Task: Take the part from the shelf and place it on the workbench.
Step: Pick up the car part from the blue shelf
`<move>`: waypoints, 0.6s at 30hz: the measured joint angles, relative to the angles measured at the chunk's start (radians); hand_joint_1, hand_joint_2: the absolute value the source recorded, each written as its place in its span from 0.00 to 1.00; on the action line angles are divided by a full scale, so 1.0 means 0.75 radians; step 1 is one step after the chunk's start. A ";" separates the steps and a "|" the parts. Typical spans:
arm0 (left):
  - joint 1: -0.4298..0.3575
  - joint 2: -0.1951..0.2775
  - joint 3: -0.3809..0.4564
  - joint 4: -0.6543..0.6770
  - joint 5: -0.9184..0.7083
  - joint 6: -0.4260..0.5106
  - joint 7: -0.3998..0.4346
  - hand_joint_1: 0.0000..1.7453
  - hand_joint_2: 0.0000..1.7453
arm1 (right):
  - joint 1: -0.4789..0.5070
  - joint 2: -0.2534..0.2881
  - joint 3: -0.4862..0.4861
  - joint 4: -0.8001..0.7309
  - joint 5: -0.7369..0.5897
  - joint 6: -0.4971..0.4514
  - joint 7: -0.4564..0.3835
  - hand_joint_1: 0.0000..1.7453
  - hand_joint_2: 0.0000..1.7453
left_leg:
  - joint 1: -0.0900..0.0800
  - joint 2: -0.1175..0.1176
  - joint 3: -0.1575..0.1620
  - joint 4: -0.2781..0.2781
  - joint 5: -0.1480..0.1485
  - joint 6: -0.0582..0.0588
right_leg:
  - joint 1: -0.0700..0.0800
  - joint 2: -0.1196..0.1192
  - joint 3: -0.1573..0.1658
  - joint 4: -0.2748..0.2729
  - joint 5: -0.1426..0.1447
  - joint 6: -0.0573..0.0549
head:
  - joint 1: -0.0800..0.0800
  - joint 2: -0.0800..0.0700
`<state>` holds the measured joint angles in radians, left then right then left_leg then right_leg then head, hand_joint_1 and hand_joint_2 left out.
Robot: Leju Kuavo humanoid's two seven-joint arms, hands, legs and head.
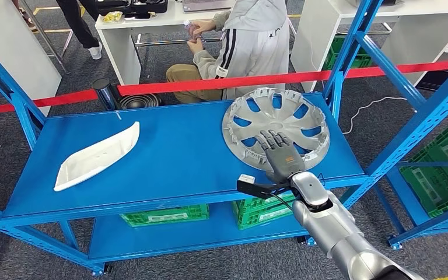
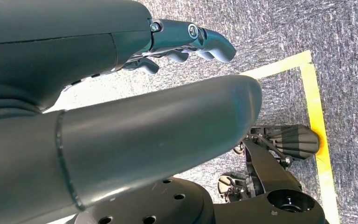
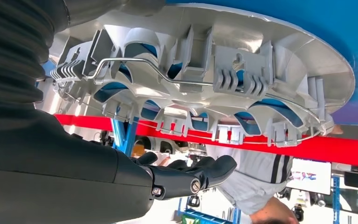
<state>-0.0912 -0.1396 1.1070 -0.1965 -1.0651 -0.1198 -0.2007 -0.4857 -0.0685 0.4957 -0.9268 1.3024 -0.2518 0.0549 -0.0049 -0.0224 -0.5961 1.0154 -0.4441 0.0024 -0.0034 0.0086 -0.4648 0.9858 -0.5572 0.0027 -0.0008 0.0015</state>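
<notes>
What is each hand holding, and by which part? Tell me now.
Nothing is held. The right hand hovers over the near rim of the hubcap with fingers spread, not gripping it. The left hand hangs by the floor with nothing in it.

A hubcap (image 1: 276, 128) is lying on the right of the shelf (image 1: 181, 157), with a tray (image 1: 98, 155) lying well apart on the left. The right hand (image 1: 277, 153) is hovering over the hubcap's near rim. Behind the shelf a tape (image 1: 210, 86) is stretching across, and beyond it a person (image 1: 239, 46) is crouching. Crates (image 1: 210, 213) are sitting under the shelf.
</notes>
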 joint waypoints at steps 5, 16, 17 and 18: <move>0.000 0.000 0.000 0.000 0.000 0.000 0.000 0.00 0.00 | 0.002 -0.002 -0.001 -0.004 0.000 0.000 0.000 0.00 1.00 | 0.000 0.000 0.000 0.000 0.000 0.000 | 0.000 0.000 0.000 0.000 0.000 0.000 | 0.000 0.000; 0.000 0.001 0.000 0.000 0.000 0.000 -0.001 0.00 0.00 | 0.003 -0.004 -0.002 -0.008 0.005 0.005 0.004 0.00 1.00 | 0.000 0.000 0.000 0.000 0.000 0.000 | 0.000 0.000 0.000 0.000 0.000 0.000 | 0.000 0.000; 0.000 0.001 0.000 0.000 0.000 0.000 -0.002 0.00 0.00 | 0.005 -0.005 -0.003 -0.011 0.009 0.013 0.012 0.00 1.00 | 0.000 0.000 0.000 0.000 0.000 0.000 | 0.000 0.000 0.000 0.000 0.000 0.000 | 0.000 0.000; 0.000 0.001 0.001 0.000 0.001 0.000 -0.004 0.00 0.00 | 0.009 -0.009 -0.006 -0.019 0.015 0.027 0.023 0.00 1.00 | 0.000 0.000 0.000 0.000 0.000 0.000 | 0.000 0.000 0.000 0.000 0.000 0.000 | 0.000 0.000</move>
<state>-0.0908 -0.1386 1.1074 -0.1965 -1.0645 -0.1198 -0.2040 -0.4790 -0.0749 0.4909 -0.9413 1.3136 -0.2317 0.0719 -0.0049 -0.0225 -0.5960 1.0154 -0.4441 0.0025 -0.0036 0.0087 -0.4648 0.9857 -0.5572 0.0028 -0.0009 0.0015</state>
